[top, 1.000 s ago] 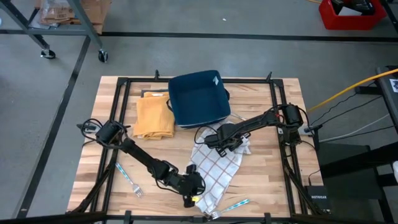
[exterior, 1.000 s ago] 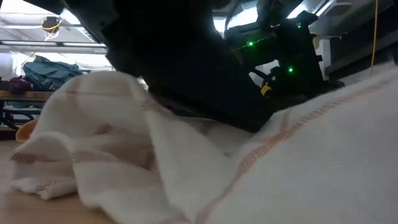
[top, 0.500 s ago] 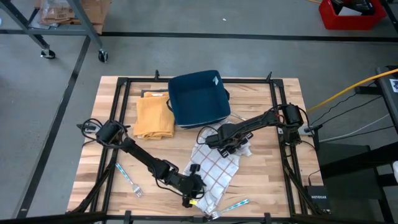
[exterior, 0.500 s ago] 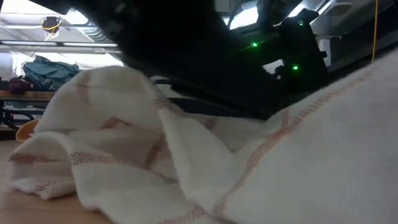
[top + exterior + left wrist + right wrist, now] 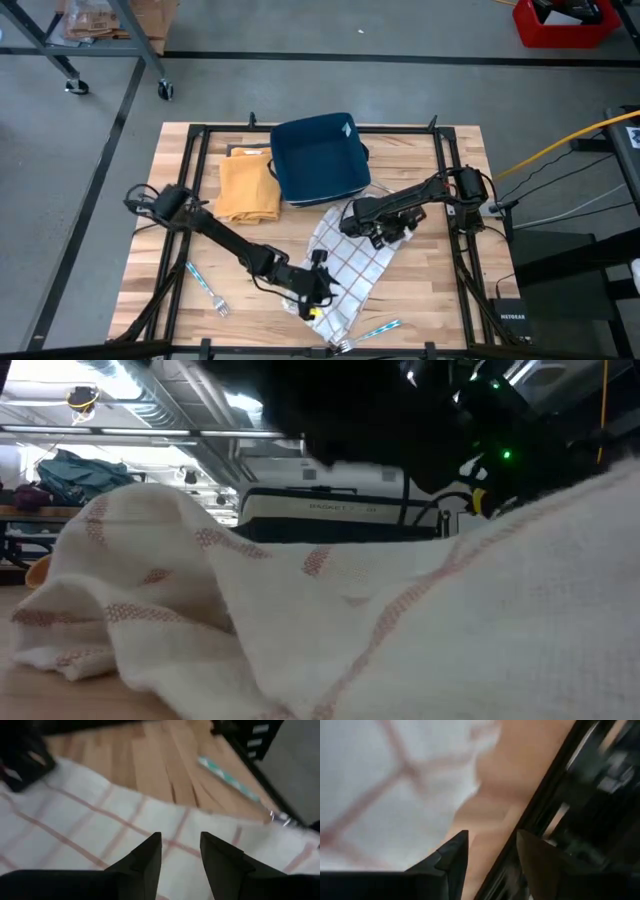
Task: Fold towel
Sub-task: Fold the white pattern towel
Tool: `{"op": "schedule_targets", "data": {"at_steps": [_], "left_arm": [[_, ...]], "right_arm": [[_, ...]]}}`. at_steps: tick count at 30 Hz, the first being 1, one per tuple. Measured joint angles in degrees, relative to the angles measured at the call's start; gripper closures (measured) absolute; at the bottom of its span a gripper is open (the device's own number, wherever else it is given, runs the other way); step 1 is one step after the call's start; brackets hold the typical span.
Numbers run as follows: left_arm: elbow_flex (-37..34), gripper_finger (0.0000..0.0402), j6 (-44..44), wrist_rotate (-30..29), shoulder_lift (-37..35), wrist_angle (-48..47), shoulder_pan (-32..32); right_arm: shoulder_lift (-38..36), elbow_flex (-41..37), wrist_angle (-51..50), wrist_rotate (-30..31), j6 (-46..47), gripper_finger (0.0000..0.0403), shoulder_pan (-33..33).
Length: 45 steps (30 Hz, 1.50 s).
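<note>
Left claw (image 5: pixel 318 287): parted and empty, low over the towel's near-left edge.
Right claw (image 5: pixel 392 232): parted and empty, above the towel's far corner.
Towel (image 5: pixel 348 272): white with red checks, crumpled on the counter's near middle.
Advice: each claw should probably pinch a single corner layer, lift together, and lay it flat.
Counter (image 5: pixel 440 290): pale wooden planks, also holding an orange cloth (image 5: pixel 248 187), a blue tray (image 5: pixel 318 158) and teal forks (image 5: pixel 207 287).
Room: grey floor.
</note>
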Motion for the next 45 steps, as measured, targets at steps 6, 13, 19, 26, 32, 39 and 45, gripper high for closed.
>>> {"op": "schedule_targets", "data": {"at_steps": [6, 13, 19, 26, 32, 39, 45], "left_arm": [[0.07, 0.0275, 2.38, 0.00, -10.81, -14.99, 0.01], [0.07, 0.0275, 2.27, 2.84, -19.51, -37.31, -2.88], [-0.02, 0.0275, 4.21, 5.01, -17.93, -45.58, -6.81], [-0.04, 0.0275, 10.41, 5.12, -13.88, -44.07, -10.95], [-0.04, 0.0275, 11.53, 4.47, -11.68, -40.49, -11.63], [-0.04, 0.0275, 7.43, 3.72, -9.53, -35.65, -10.27], [-0.04, 0.0275, 7.06, 3.72, -6.73, -35.44, -10.27]], "right_arm": [[-0.05, 2.82, 2.29, -17.51, 7.30, 0.0237, 1.06], [-0.05, 8.90, 18.73, -24.99, 19.43, 0.0237, 8.07], [-0.05, 11.02, 44.94, -12.78, 28.62, 0.0237, 16.85], [0.61, 11.05, 59.63, -2.31, 30.45, 0.0237, 24.58], [2.15, 11.02, 59.58, -0.97, 31.82, 0.0237, 27.69], [5.97, 11.00, 59.90, -1.12, 29.86, 0.0237, 28.20], [7.90, 11.00, 62.22, -1.40, 27.10, 0.0237, 28.20]]}}
